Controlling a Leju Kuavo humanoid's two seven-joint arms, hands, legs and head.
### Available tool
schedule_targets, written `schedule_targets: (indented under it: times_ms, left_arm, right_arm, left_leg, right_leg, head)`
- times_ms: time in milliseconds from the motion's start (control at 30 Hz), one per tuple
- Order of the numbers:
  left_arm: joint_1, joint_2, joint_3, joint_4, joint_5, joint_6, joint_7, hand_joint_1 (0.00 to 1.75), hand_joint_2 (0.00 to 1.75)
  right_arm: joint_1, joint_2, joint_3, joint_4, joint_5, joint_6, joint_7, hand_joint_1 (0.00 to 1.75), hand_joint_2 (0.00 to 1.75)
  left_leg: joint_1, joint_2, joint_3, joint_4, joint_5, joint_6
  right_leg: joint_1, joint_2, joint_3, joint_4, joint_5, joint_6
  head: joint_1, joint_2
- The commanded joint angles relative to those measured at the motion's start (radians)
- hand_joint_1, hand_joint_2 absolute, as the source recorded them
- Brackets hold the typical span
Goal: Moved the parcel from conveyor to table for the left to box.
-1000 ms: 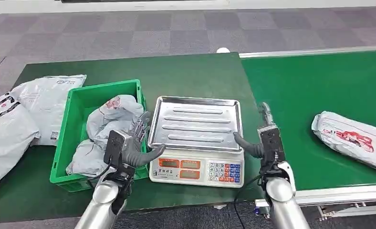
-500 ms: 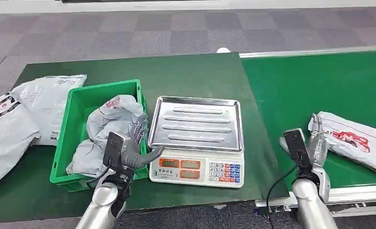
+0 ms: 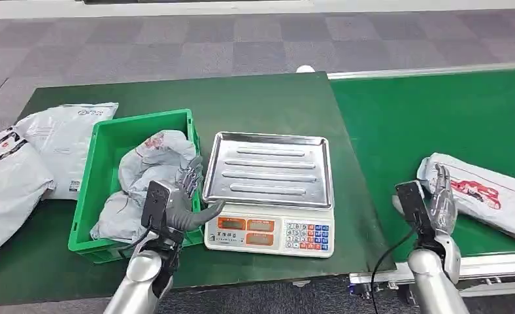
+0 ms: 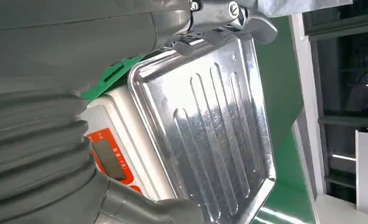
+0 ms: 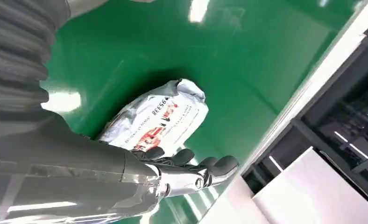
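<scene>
A grey parcel (image 3: pixel 487 195) with red print lies on the green conveyor belt (image 3: pixel 431 111) at the right; the right wrist view shows the parcel (image 5: pixel 159 123) just beyond my fingers. My right hand (image 3: pixel 438 204) is open beside the parcel's near end, fingers at its edge, holding nothing. My left hand (image 3: pixel 180 196) hovers open between the green box (image 3: pixel 91 190) and the scale's steel tray (image 3: pixel 268 169). The tray (image 4: pixel 210 126) is bare. Grey parcels (image 3: pixel 147 173) lie in the box.
A white scale (image 3: pixel 268 232) with an orange display stands mid-table under the tray. More grey parcels (image 3: pixel 29 163) lie on the dark green table (image 3: pixel 261 98) left of the box. A metal rail (image 3: pixel 490 265) edges the conveyor's near side.
My right hand has swung from beside the scale rightward over the conveyor to the parcel's near end. The parcel has crept left on the belt. My left hand has barely moved.
</scene>
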Motion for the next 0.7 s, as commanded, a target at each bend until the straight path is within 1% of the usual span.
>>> schedule_targets:
  times_ms: [33, 100, 133, 233, 333, 433, 500, 533, 567, 633, 667, 700]
  left_arm:
    - [-0.018, 0.016, 0.002, 0.032, -0.002, 0.002, 0.005, 0.0, 1.75]
    - [-0.018, 0.016, 0.001, 0.032, -0.002, 0.002, 0.005, 0.0, 1.75]
    - [-0.017, 0.017, 0.0, 0.032, -0.002, 0.002, 0.005, 0.0, 1.75]
    - [-0.016, 0.013, -0.003, 0.029, -0.002, 0.003, 0.005, 0.0, 1.75]
    - [-0.019, 0.011, -0.007, 0.023, -0.005, 0.004, 0.006, 0.0, 1.75]
    - [-0.013, 0.007, -0.016, 0.017, -0.006, 0.002, 0.006, 0.0, 1.75]
    - [-0.011, 0.002, -0.026, 0.023, -0.008, -0.001, 0.011, 0.0, 1.75]
    - [-0.018, 0.007, -0.067, 0.038, -0.04, -0.027, 0.031, 0.0, 1.75]
    - [-0.011, -0.023, -0.082, 0.057, -0.043, -0.022, 0.032, 0.0, 1.75]
    - [-0.012, -0.038, -0.091, 0.081, -0.027, -0.013, 0.025, 0.0, 1.75]
    - [-0.013, -0.035, -0.095, 0.085, -0.022, -0.01, 0.021, 0.0, 1.75]
    - [-0.013, -0.032, -0.094, 0.087, -0.019, -0.008, 0.018, 0.0, 1.75]
  right_arm:
    - [-0.04, 0.004, -0.034, 0.074, -0.003, 0.004, 0.002, 0.0, 1.75]
    - [-0.04, 0.002, -0.036, 0.079, 0.009, -0.006, 0.013, 0.0, 1.75]
    - [-0.046, -0.008, -0.042, 0.105, 0.052, -0.032, 0.046, 0.0, 1.75]
    - [-0.073, -0.042, -0.08, 0.212, 0.084, -0.063, 0.057, 0.0, 1.75]
    - [-0.142, -0.084, -0.11, 0.391, 0.152, -0.118, 0.079, 0.0, 1.75]
    - [-0.214, -0.119, -0.131, 0.549, 0.165, -0.135, 0.087, 0.0, 1.75]
    - [-0.255, -0.14, -0.143, 0.641, 0.181, -0.148, 0.117, 0.0, 1.75]
    - [-0.284, -0.163, -0.144, 0.719, 0.219, -0.166, 0.22, 0.0, 1.75]
    - [-0.302, -0.186, -0.144, 0.76, 0.238, -0.166, 0.233, 0.0, 1.75]
    - [-0.308, -0.2, -0.156, 0.791, 0.242, -0.177, 0.223, 0.0, 1.75]
    - [-0.304, -0.199, -0.158, 0.796, 0.249, -0.185, 0.222, 0.0, 1.75]
    - [-0.297, -0.198, -0.153, 0.799, 0.261, -0.196, 0.228, 0.0, 1.75]
  left_leg:
    - [0.0, 0.002, 0.002, -0.001, 0.0, 0.001]
    - [0.0, 0.003, 0.002, -0.002, 0.0, 0.002]
    - [0.0, 0.002, 0.001, -0.001, 0.0, 0.001]
    - [0.0, 0.002, 0.003, -0.003, 0.001, 0.002]
    - [0.0, 0.001, 0.002, -0.002, 0.001, 0.002]
    - [0.0, 0.002, 0.002, -0.002, 0.001, 0.003]
    - [0.0, 0.002, 0.002, -0.001, 0.0, 0.002]
    - [-0.001, 0.002, 0.002, -0.002, 0.001, 0.003]
    - [-0.001, 0.001, 0.001, -0.001, 0.001, 0.002]
    - [-0.001, -0.001, 0.002, -0.001, 0.001, 0.003]
    - [-0.001, 0.001, 0.002, -0.001, 0.001, 0.003]
    - [-0.001, -0.001, 0.003, -0.001, 0.001, 0.002]
  right_leg:
    - [0.0, 0.001, 0.001, -0.001, 0.001, -0.002]
    - [0.001, 0.001, 0.002, -0.002, 0.001, -0.002]
    - [0.001, 0.001, 0.001, -0.002, 0.001, -0.002]
    - [0.001, 0.0, 0.003, -0.004, 0.002, -0.002]
    - [0.001, -0.001, 0.003, -0.003, 0.001, -0.001]
    - [0.0, 0.0, 0.003, -0.003, 0.002, -0.001]
    - [0.0, 0.001, 0.002, -0.002, 0.001, -0.001]
    - [0.0, 0.0, 0.003, -0.004, 0.002, -0.001]
    - [-0.001, 0.0, 0.002, -0.002, 0.001, -0.001]
    - [-0.001, -0.003, 0.003, -0.003, 0.001, -0.001]
    - [0.0, -0.001, 0.003, -0.004, 0.002, -0.001]
    - [-0.001, -0.003, 0.004, -0.003, 0.001, -0.001]
  head:
    - [0.0, 0.0]
    - [0.0, 0.0]
    - [0.0, 0.0]
    - [0.0, 0.0]
    - [0.0, 0.0]
    - [0.0, 0.0]
    - [0.0, 0.0]
    - [0.0, 0.0]
    - [0.0, 0.0]
    - [0.0, 0.0]
    - [0.0, 0.0]
    - [0.0, 0.0]
